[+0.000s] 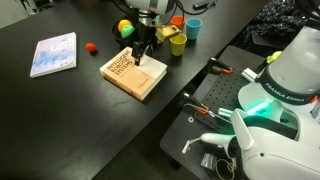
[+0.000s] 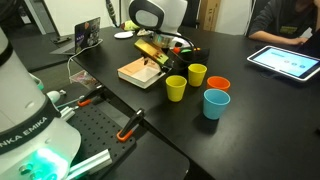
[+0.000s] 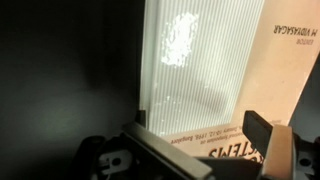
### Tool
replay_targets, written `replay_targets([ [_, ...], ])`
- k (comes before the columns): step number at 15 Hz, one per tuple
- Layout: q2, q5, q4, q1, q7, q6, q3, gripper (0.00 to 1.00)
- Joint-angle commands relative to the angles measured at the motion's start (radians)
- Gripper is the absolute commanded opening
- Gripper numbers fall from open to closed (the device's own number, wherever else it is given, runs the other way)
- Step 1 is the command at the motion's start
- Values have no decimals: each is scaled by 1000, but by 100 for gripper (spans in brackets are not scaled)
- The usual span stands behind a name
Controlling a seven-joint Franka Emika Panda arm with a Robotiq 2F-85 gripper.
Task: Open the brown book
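Note:
The brown book [image 1: 128, 72] lies on the black table, tan cover up with dark lettering, and it also shows in the other exterior view [image 2: 138, 71]. My gripper [image 1: 141, 54] hangs over its far edge and also shows in the other exterior view [image 2: 151, 56]. In the wrist view the gripper [image 3: 200, 136] is open. Its two dark fingers stand apart over the lettered cover [image 3: 275, 70], beside the white striped panel. Whether a finger touches the cover cannot be told.
A thin light blue book [image 1: 53, 53] and a small red ball [image 1: 90, 47] lie further along the table. Several cups stand close to the brown book: yellow-green [image 2: 176, 87], yellow [image 2: 197, 74], orange [image 2: 218, 86], blue [image 2: 216, 103]. A tablet [image 2: 283, 60] lies further off.

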Motion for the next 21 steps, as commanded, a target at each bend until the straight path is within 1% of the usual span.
replay_targets([
  [1,-21,81,28,-30,-19,-49,29,100],
  [3,-21,113,30,-36,-16,-61,30,100],
  [5,-21,115,30,-34,8,-67,26,100],
  [10,-63,53,29,-12,75,-82,12,100],
  [11,-70,29,30,-27,102,-83,28,100],
  [13,-90,-40,27,-18,171,-94,24,100],
  [14,-102,-99,25,-11,227,-106,19,100],
  [17,-133,-236,40,-20,357,-177,27,100],
  [18,-146,-271,51,-24,382,-205,34,100],
  [20,-162,-308,72,-29,411,-228,51,100],
  [21,-167,-306,83,-32,416,-239,62,100],
])
